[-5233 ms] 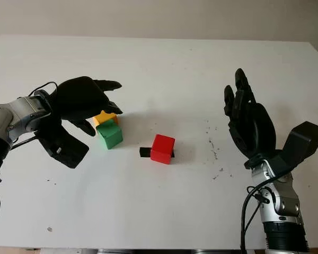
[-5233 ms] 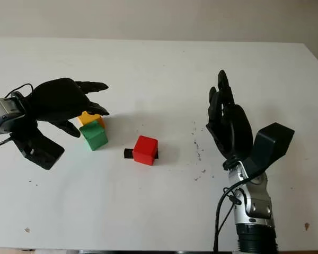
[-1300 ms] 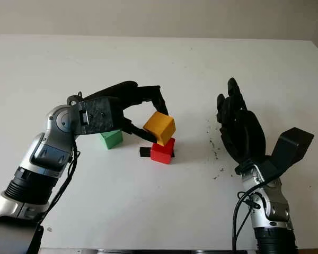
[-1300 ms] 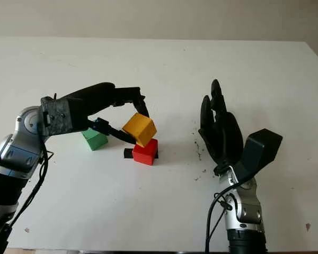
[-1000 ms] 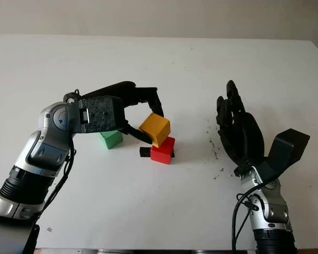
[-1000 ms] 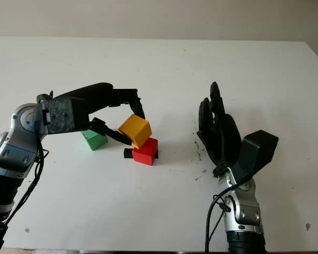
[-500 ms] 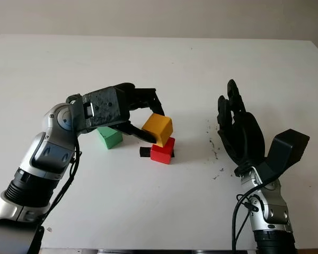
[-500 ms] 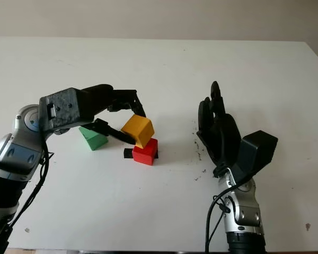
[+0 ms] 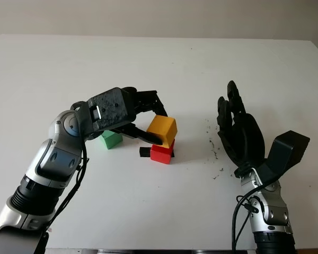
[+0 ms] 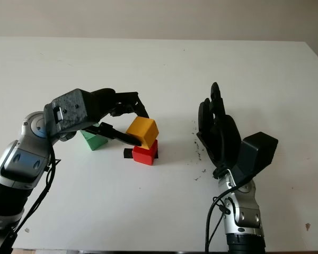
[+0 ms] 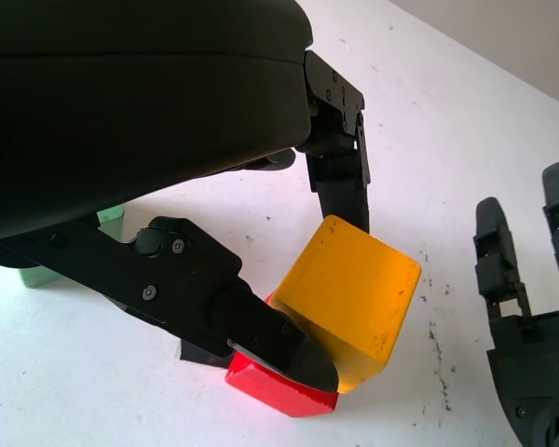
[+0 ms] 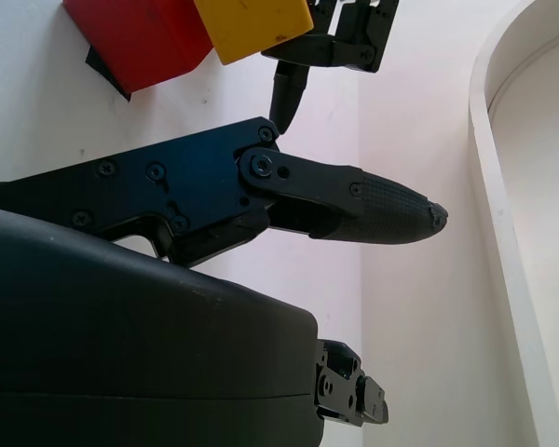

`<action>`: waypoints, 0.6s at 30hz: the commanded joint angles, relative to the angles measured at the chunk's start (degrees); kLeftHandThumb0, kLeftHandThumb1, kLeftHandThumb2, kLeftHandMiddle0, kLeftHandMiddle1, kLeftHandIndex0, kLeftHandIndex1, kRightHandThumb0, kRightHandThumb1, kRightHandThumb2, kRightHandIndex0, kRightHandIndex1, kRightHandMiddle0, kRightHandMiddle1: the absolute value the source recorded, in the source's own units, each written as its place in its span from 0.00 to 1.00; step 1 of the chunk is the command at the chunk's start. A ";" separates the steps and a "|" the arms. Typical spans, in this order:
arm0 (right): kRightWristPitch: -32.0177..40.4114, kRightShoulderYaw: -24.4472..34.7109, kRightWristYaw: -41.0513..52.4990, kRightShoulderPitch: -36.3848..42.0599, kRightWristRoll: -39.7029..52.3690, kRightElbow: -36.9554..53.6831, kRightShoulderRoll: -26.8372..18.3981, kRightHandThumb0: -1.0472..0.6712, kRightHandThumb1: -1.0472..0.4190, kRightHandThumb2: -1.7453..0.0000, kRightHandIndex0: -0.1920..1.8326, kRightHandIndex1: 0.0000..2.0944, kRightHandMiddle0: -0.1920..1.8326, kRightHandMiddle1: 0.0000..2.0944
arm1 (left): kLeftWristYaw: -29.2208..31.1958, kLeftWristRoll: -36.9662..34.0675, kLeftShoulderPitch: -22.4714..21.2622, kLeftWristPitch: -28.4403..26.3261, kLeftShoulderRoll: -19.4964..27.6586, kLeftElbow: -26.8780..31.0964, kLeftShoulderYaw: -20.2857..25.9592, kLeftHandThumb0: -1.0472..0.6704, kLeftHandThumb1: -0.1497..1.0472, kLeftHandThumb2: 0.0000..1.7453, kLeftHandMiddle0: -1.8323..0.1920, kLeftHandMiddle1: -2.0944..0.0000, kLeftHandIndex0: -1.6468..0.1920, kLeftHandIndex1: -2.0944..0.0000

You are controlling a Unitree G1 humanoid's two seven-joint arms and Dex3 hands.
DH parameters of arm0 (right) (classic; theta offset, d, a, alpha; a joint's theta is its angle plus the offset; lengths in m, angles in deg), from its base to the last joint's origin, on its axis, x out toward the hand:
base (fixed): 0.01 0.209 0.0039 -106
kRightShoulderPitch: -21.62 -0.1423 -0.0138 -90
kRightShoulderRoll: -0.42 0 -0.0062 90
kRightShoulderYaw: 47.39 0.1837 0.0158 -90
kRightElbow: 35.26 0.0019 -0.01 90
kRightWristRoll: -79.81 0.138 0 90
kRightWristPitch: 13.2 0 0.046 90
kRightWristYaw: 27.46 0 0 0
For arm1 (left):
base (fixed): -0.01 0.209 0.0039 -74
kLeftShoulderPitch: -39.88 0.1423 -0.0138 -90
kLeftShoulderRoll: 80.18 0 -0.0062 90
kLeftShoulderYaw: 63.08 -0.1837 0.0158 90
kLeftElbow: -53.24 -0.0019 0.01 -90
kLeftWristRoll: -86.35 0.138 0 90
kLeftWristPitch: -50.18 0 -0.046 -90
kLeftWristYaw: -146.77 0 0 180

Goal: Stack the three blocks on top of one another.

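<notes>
The left hand (image 9: 140, 119) grips the yellow block (image 9: 162, 130) between its fingers, holding it tilted on top of the red block (image 9: 161, 153) near the middle of the white desk (image 9: 159, 63). The green block (image 9: 111, 139) sits on the desk just behind that hand, apart from the red one. The right hand (image 9: 241, 135) is open, raised above the desk to the right, well apart from the blocks.

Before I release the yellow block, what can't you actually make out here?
- Head views: whether the yellow block, gripped by the left hand, sits flat on the red block; fingers cover the seam.
- Green block: partly behind that hand.
- Black piece beside the red block: too small to identify.
</notes>
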 commanded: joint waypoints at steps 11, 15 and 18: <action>-1.30 -0.11 0.00 0.56 -0.58 0.38 0.07 0.22 0.00 0.65 0.00 0.00 0.00 0.00 | -1.37 1.62 1.19 1.61 0.53 2.22 -0.70 0.43 0.94 0.03 0.78 0.97 0.76 0.25; -1.04 0.01 -0.01 0.60 -0.30 0.58 0.26 0.22 0.00 0.66 0.00 0.00 0.00 0.00 | -1.48 1.78 1.21 1.76 0.45 2.13 -0.85 0.43 0.94 0.03 0.78 0.97 0.76 0.25; -1.07 0.02 -0.12 0.51 -0.36 0.44 0.33 0.21 0.00 0.66 0.00 0.00 0.00 0.00 | -1.64 1.76 1.36 2.16 0.17 1.88 -0.76 0.43 0.94 0.03 0.78 0.97 0.75 0.25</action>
